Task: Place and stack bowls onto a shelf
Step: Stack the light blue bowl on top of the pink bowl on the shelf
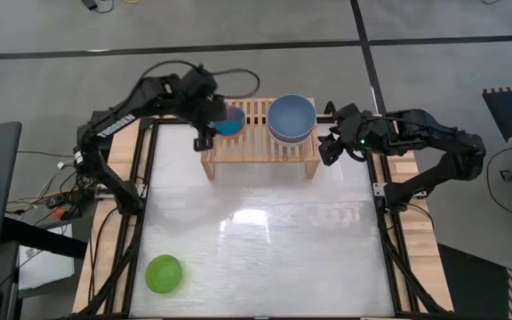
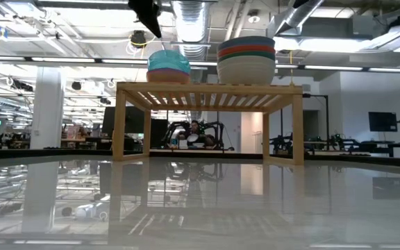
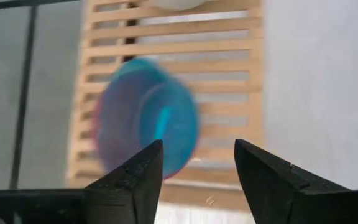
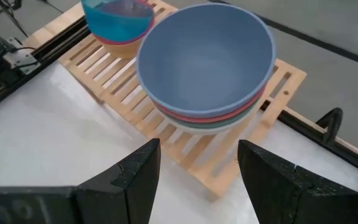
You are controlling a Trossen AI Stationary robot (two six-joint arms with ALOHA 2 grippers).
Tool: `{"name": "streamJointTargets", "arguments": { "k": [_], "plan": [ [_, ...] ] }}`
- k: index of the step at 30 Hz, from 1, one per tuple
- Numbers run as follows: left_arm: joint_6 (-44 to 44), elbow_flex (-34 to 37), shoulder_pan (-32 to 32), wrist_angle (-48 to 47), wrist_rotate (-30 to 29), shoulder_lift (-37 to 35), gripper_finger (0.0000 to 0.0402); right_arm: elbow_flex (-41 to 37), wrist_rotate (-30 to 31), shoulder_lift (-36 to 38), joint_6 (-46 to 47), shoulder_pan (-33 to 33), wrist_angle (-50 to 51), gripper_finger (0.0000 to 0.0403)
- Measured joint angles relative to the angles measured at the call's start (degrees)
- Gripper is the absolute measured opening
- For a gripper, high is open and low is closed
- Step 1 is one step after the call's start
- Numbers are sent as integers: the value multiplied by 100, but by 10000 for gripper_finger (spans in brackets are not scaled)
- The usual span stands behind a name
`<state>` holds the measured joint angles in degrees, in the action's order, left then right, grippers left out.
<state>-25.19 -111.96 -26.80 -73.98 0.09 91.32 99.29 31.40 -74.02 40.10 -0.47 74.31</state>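
Note:
The light-wood shelf [image 1: 260, 142] stands at the table's far edge. On its left half sits a stack of small bowls with the cyan bowl [image 1: 230, 119] on top of a pink one [image 2: 167, 71]. On its right half sits a stack of larger bowls, blue [image 1: 292, 116] on top, then red, teal and cream-white [image 2: 246, 68]. A lime green bowl [image 1: 164, 273] rests on the table at the near left. My left gripper [image 3: 197, 165] is open above the cyan stack. My right gripper [image 4: 197, 165] is open and empty to the right of the shelf.
The glossy white table [image 1: 265, 240] stretches from the shelf to the near edge, with only the lime green bowl on it. Black rails [image 1: 140, 178] run along both sides of the table. Cables lie left of the table.

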Motion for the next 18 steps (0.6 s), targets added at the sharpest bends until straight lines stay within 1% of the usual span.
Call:
{"name": "streamJointTargets", "arguments": {
  "k": [5, 10, 16, 18],
  "plan": [
    [-35, 631, 221, 652, -58, 14, 169, 0, 4, 0, 123, 210, 22, 240],
    [-48, 981, 239, 1225, -75, 14, 167, 0, 68, 0, 297, 471, 50, 240],
    [-27, 1005, 239, 1097, -55, 92, 166, 0, 151, 0, 341, 584, 70, 240],
    [106, 1003, 313, 1100, -80, 130, 166, 0, 153, 0, 342, 584, 72, 240]
  ]
}}
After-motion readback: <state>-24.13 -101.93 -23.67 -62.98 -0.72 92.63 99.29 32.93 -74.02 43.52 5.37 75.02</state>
